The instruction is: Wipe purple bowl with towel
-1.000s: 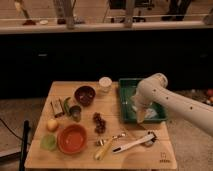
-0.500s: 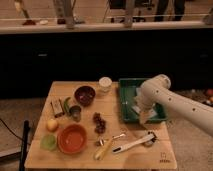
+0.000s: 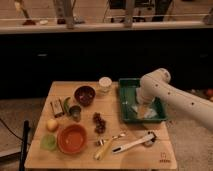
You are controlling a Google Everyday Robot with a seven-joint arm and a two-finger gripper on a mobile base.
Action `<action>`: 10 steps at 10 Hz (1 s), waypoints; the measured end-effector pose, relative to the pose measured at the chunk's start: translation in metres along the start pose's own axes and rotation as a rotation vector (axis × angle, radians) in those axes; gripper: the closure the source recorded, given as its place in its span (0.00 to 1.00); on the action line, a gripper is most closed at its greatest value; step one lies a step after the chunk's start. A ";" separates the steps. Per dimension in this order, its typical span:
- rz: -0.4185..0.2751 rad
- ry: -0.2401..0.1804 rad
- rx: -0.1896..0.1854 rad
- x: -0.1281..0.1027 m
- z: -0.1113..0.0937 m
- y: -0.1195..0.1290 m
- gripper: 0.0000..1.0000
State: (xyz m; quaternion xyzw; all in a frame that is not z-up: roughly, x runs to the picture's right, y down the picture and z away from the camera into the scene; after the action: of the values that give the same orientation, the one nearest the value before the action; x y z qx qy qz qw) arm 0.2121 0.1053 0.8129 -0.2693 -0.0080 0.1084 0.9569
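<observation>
The purple bowl (image 3: 84, 95) stands upright on the wooden table (image 3: 150, 160), left of centre toward the back. The pale towel (image 3: 143, 113) lies inside the green tray (image 3: 125, 100) on the table's right side. My white arm comes in from the right and bends down over the tray. My gripper (image 3: 140, 106) is above the tray, over the towel, and far to the right of the purple bowl. The arm partly hides the towel.
A white cup (image 3: 104, 83) stands between bowl and tray. An orange bowl (image 3: 72, 138), a light-green bowl (image 3: 48, 143), a yellow fruit (image 3: 51, 125), a metal cup (image 3: 75, 113), a grey block (image 3: 57, 108), grapes (image 3: 98, 122) and a white-handled utensil (image 3: 131, 144) lie on the table.
My arm has shifted only slightly over the green tray, with the gripper staying up above the towel. The things on the table have not moved.
</observation>
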 end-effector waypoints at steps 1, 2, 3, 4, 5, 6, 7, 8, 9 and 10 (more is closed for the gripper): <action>0.069 -0.003 -0.003 0.003 0.002 -0.003 0.20; 0.165 -0.009 -0.009 0.006 0.006 -0.006 0.20; 0.225 -0.012 -0.016 0.009 0.011 -0.008 0.20; 0.278 -0.016 -0.023 0.013 0.015 -0.009 0.20; 0.328 -0.022 -0.035 0.017 0.022 -0.011 0.20; 0.358 -0.030 -0.043 0.019 0.026 -0.013 0.20; 0.380 -0.033 -0.048 0.021 0.029 -0.015 0.20; 0.412 -0.036 -0.054 0.025 0.034 -0.018 0.20; 0.430 -0.034 -0.058 0.028 0.038 -0.019 0.20; 0.447 -0.033 -0.062 0.030 0.042 -0.020 0.20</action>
State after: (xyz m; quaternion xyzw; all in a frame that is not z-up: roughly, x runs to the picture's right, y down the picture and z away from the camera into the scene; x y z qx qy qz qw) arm 0.2418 0.1169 0.8579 -0.2919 0.0330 0.3218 0.9001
